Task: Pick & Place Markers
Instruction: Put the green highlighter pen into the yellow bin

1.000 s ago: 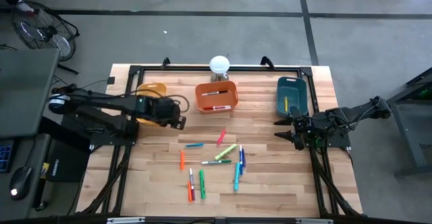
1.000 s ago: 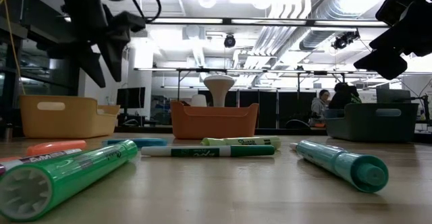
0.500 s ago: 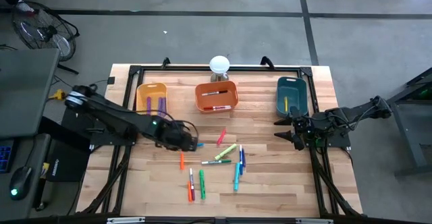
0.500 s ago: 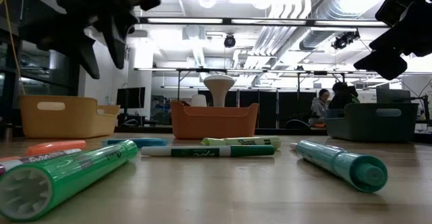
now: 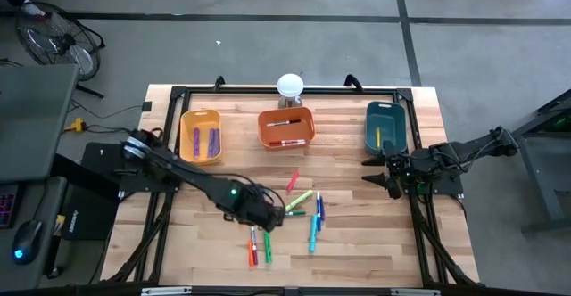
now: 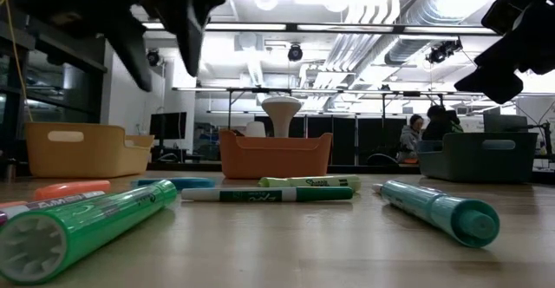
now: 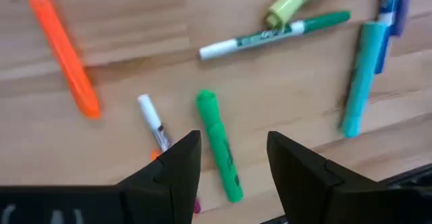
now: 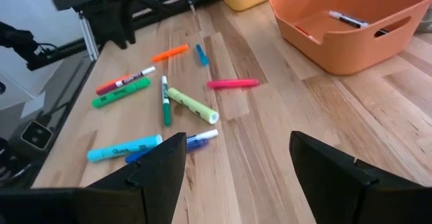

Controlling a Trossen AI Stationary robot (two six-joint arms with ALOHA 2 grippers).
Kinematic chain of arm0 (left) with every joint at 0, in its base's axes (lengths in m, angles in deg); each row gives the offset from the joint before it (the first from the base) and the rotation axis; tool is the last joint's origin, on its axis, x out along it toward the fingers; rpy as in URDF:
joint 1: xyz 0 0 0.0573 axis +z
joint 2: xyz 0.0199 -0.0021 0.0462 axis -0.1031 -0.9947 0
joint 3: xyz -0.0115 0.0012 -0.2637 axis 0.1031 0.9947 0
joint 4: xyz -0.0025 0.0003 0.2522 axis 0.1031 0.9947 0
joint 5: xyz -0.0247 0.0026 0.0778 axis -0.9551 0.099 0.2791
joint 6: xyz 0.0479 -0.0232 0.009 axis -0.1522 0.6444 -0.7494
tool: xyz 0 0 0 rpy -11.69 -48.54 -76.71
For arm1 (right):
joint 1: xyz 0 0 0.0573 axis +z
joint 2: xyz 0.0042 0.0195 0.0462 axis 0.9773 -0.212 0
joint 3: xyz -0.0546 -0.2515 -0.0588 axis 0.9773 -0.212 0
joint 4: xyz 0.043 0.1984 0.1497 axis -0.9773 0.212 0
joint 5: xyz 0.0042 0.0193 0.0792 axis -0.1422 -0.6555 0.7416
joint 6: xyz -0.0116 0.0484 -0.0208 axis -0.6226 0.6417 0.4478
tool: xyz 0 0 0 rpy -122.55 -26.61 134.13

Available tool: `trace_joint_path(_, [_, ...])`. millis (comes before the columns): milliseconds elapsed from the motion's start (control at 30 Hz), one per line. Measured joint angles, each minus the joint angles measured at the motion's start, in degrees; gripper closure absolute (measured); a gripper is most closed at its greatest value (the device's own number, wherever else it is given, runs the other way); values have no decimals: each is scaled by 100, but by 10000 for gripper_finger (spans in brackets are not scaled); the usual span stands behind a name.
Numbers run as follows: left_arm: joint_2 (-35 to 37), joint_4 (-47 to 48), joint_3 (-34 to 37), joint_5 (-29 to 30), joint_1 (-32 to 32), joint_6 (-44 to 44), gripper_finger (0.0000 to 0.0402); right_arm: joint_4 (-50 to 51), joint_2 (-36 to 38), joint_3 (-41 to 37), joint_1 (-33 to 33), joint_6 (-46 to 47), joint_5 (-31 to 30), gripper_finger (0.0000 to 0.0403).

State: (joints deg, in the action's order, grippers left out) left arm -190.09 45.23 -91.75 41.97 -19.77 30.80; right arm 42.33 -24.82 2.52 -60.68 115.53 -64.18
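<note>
Several markers lie flat on the wooden table's middle: a green one point(image 7: 219, 146), orange point(image 7: 64, 62), white-and-green point(image 7: 273, 35), yellow-green point(image 5: 299, 200), teal point(image 5: 313, 234), blue point(image 5: 318, 209) and pink point(image 5: 293, 182). My left gripper point(image 5: 273, 217) hovers open above this cluster. In the left wrist view its fingers point(image 7: 233, 143) stand on either side of the green marker's lower half without touching it. My right gripper point(image 5: 379, 173) waits open in the air by the table's right edge, in front of the teal bin.
Three bins stand along the far side: a yellow one point(image 5: 201, 135) holding two purple markers, an orange one point(image 5: 286, 127) with markers inside, and a teal one point(image 5: 385, 125) with a yellow marker. A white lamp-like object point(image 5: 290, 86) stands behind the orange bin. Bare wood lies at the near right.
My left arm has swung from above the yellow bin toward the table's near right and now reaches over the marker cluster in the middle. The two purple markers in the yellow bin have come into sight. The right arm has kept still.
</note>
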Motion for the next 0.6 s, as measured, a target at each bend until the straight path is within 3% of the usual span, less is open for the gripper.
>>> trace_joint_path(367, [-1043,-22,-795,-82,-333,300,236,-11,-41,-2,0,0,-1,150])
trace_joint_path(600, [-1318,-102,-821,-441,-398,374,236,3,-70,-2,0,0,3,150])
